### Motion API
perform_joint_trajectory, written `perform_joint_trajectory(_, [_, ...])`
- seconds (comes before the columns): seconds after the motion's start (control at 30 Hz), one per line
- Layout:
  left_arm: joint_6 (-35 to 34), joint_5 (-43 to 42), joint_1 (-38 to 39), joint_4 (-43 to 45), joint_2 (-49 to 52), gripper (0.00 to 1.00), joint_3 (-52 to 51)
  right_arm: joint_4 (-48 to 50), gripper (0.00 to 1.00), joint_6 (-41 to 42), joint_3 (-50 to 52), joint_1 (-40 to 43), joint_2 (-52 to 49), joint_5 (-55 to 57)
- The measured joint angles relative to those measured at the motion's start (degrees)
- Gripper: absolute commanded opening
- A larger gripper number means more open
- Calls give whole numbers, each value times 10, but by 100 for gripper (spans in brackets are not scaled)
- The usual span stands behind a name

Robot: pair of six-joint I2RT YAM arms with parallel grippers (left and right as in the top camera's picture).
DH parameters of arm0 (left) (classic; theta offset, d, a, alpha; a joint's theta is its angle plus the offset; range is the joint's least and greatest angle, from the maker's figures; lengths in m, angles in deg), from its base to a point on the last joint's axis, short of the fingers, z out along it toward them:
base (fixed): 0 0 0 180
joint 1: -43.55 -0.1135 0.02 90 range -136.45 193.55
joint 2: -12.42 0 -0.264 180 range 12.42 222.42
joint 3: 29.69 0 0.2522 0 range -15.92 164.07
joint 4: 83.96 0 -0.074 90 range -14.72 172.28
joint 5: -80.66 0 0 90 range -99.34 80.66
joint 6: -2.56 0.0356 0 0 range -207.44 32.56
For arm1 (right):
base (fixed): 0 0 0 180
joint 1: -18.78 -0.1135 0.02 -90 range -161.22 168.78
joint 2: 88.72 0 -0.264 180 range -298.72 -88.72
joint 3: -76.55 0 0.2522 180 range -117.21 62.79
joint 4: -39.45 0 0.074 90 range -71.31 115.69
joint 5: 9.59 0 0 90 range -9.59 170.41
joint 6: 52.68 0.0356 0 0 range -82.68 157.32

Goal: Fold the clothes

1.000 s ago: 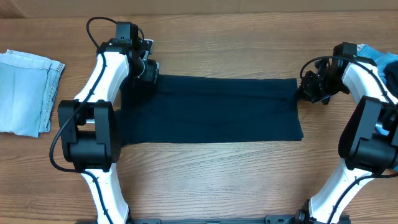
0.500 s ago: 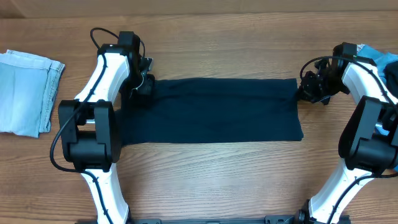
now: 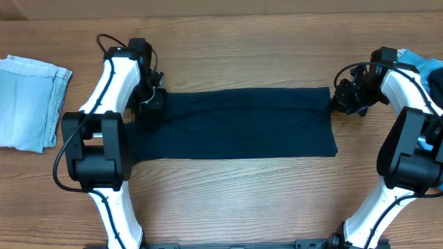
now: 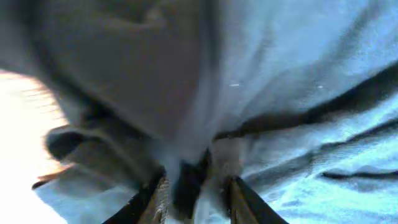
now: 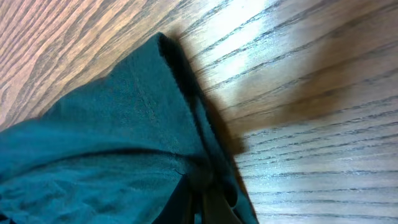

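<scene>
Navy garment [image 3: 242,124]: one, flat across the table [image 3: 242,200] centre. Pale blue denim piece [image 3: 28,104]: one, far left. Brighter blue piece [image 3: 426,66]: one, far right. Right gripper [image 3: 337,104] pinches the garment's upper right corner. Left gripper [image 3: 155,102] straddles bunched fabric at the upper left; grip indeterminate.

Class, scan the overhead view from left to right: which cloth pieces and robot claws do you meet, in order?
In order: pale blue denim piece → left claw → dark navy garment → right claw → brighter blue piece.
</scene>
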State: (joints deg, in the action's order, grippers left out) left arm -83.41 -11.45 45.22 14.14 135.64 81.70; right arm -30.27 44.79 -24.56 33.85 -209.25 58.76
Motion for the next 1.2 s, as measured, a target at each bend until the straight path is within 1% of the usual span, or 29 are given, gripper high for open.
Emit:
perform_joint_trajectory(0.1, [-5,-11,-22,-26,0,29,8,0,4,0,0,0,0,0])
perform_joint_trajectory(0.17, [-4,-30,-33,-47,0,29,9,0,4,0,0,0,0,0])
perform_joint_trajectory(0.23, [-4,-59,-36,-56,0,29,9,0,4,0,0,0,0,0])
perform_joint_trajectory(0.27, [4,-95,-35,-59,0,29,9,0,4,0,0,0,0,0])
perform_joint_trajectory(0.37, [9,-148,-26,-58,0,30,9,-1,4,0,0,0,0,0])
perform_joint_trajectory(0.4, [12,-158,-22,-60,0,25,9,0,4,0,0,0,0,0])
perform_joint_trajectory(0.43, [23,-184,-10,-75,0,18,10,-1,4,0,0,0,0,0])
perform_joint_trajectory(0.47, [26,-192,-5,-86,0,18,10,-1,4,0,0,0,0,0])
perform_joint_trajectory(0.53, [29,-205,0,-86,0,30,10,1,4,0,0,0,0,0])
perform_joint_trajectory(0.57, [25,-211,2,-57,0,33,10,2,4,0,0,0,0,0])
perform_joint_trajectory(0.6, [21,-213,1,-19,0,29,11,3,4,0,0,0,0,0])
perform_joint_trajectory(0.67, [9,-209,-5,36,0,4,11,3,4,0,0,0,0,0])
perform_joint_trajectory(0.7, [1,-199,-9,75,0,4,12,2,4,0,0,0,0,0])
perform_joint_trajectory(0.8, [-22,-170,-18,134,0,4,12,3,4,0,0,0,0,0])
perform_joint_trajectory(0.9, [-30,-153,-20,150,0,4,12,2,4,0,0,0,0,0])
perform_joint_trajectory(1.07, [-35,-130,-12,136,0,4,8,3,4,0,0,0,0,0])
perform_joint_trajectory(1.2, [-35,-116,-5,160,0,4,-34,3,4,0,0,0,0,0])
